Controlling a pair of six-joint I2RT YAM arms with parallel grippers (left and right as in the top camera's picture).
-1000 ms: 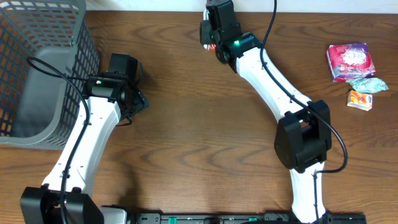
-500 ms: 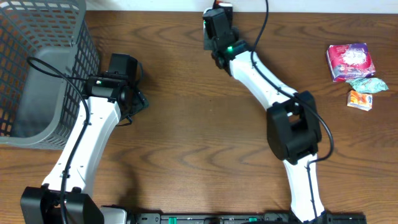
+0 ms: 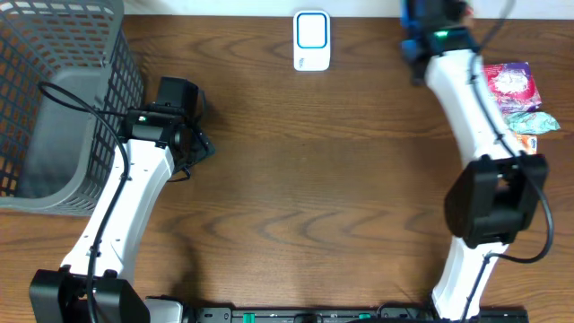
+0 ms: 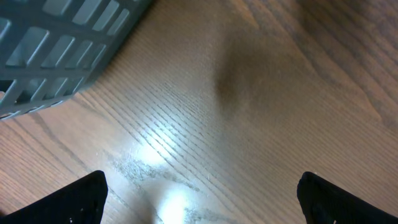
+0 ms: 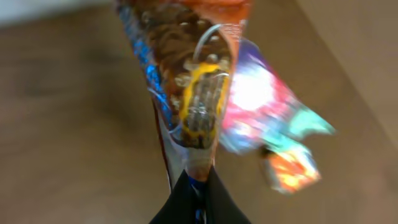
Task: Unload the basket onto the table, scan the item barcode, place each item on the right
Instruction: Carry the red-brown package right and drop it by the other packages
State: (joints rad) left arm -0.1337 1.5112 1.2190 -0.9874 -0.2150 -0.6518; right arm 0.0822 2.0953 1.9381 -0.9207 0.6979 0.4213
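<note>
Snack packet [image 5: 194,74]: likely light, crinkly, slippery; right gripper [image 5: 193,190] clamps its sealed edge. Left gripper [image 4: 202,199] spread wide, empty.

Tabletop [image 3: 296,179]: brown, with darker wood grain. Basket [image 3: 63,54]: grey, with open lattice walls. Scanner [image 3: 311,40]: white, its face outlined in blue. Left arm [image 3: 134,197] and right arm [image 3: 466,99]: white links, black joints, one small green light each. Left fingers [image 4: 68,202] and right fingers [image 5: 180,202]: black. Snack packet [image 5: 186,81] in the right fingers: blue edges, brown and yellow print, orange top. Pouch [image 3: 509,85]: pink and purple with white. Wrapper [image 3: 536,122]: teal. Small blurred packet [image 5: 289,174]: orange.
</note>
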